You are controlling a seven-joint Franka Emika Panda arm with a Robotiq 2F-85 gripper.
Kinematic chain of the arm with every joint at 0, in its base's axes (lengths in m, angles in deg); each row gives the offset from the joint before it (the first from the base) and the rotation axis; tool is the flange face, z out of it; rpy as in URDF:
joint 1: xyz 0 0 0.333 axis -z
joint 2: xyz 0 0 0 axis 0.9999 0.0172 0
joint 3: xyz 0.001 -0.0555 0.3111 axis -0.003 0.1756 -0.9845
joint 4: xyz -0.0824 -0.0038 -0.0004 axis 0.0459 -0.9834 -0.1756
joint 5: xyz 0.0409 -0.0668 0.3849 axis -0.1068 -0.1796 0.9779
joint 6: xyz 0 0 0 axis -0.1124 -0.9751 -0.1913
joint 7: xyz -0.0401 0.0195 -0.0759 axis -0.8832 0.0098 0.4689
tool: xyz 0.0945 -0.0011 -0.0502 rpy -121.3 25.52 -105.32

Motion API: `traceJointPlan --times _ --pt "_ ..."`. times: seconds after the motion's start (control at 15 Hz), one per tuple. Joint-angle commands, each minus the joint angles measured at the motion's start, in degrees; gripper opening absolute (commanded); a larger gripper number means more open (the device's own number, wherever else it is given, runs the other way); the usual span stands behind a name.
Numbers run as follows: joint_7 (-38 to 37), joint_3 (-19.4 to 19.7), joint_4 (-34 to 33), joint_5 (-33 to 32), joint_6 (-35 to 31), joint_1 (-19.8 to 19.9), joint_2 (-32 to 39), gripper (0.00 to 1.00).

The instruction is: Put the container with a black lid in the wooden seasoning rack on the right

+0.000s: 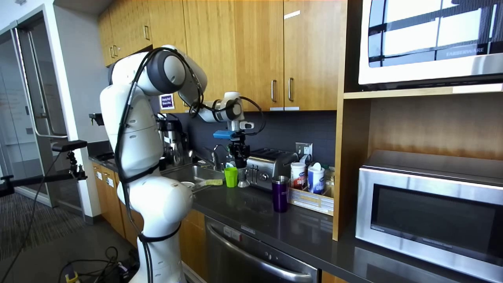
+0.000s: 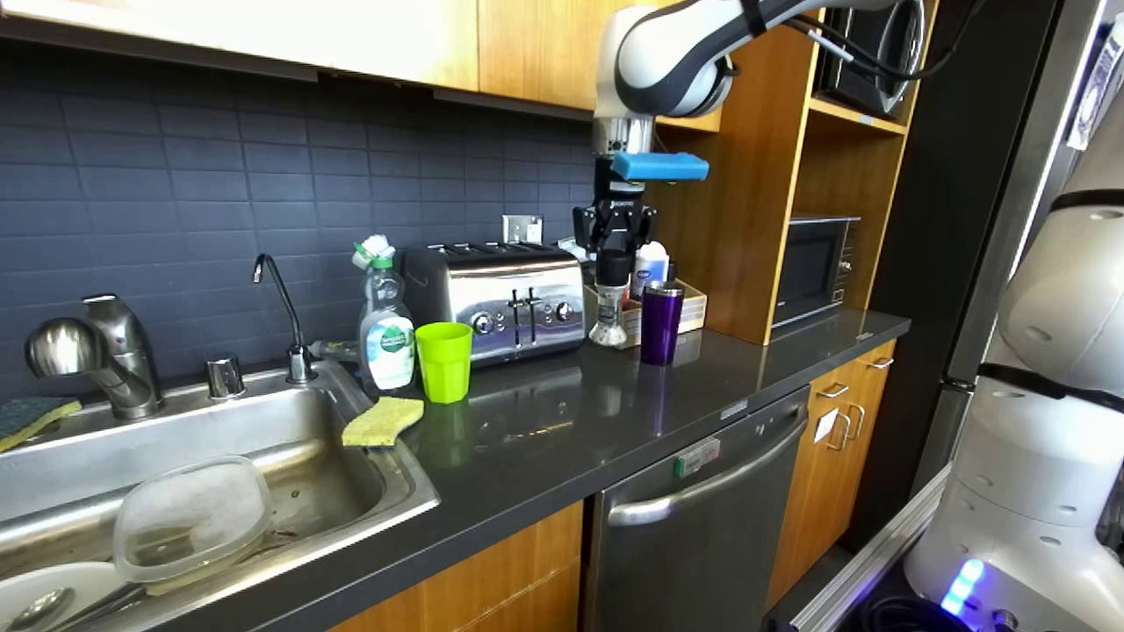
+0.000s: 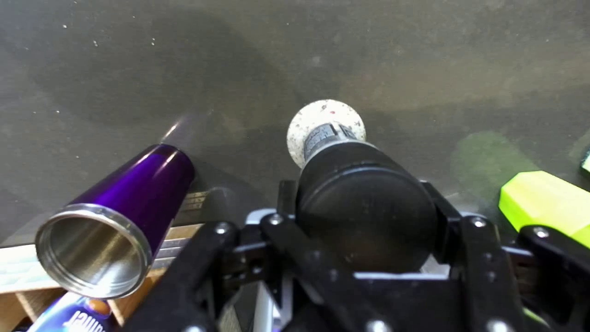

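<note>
The container with a black lid is a clear shaker with a flared base and speckled contents. It shows in both exterior views [image 1: 243, 179] [image 2: 608, 314] and in the wrist view [image 3: 357, 184]. My gripper [image 1: 239, 159] [image 2: 614, 250] [image 3: 364, 207] is shut on its black lid, one finger on each side. The container hangs roughly upright; a gap to its reflection suggests it is slightly above the counter. The pale wooden seasoning rack [image 1: 311, 201] [image 2: 692, 309] stands right of the toaster, holding several canisters. Its corner [image 3: 25, 272] shows at the wrist view's lower left.
A purple tumbler [image 1: 280, 196] [image 2: 660, 325] [image 3: 138, 198] stands in front of the rack, between it and the counter's front edge. The steel toaster [image 2: 518, 298] is behind my gripper. A green cup [image 2: 444, 362] [image 3: 544, 198] stands near the sink [image 2: 404, 483]. A wooden cabinet panel [image 1: 341, 157] borders the rack.
</note>
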Motion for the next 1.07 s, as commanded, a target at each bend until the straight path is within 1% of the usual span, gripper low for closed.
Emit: traceJointPlan --times 0.0,0.47,1.0 --pt "-0.92 -0.58 4.53 -0.54 0.53 1.40 -5.90 0.39" --pt "-1.43 -0.65 8.96 -0.68 0.42 3.97 -11.51 0.39" --pt "-2.67 -0.18 10.93 -0.77 0.50 7.64 -15.07 0.39"
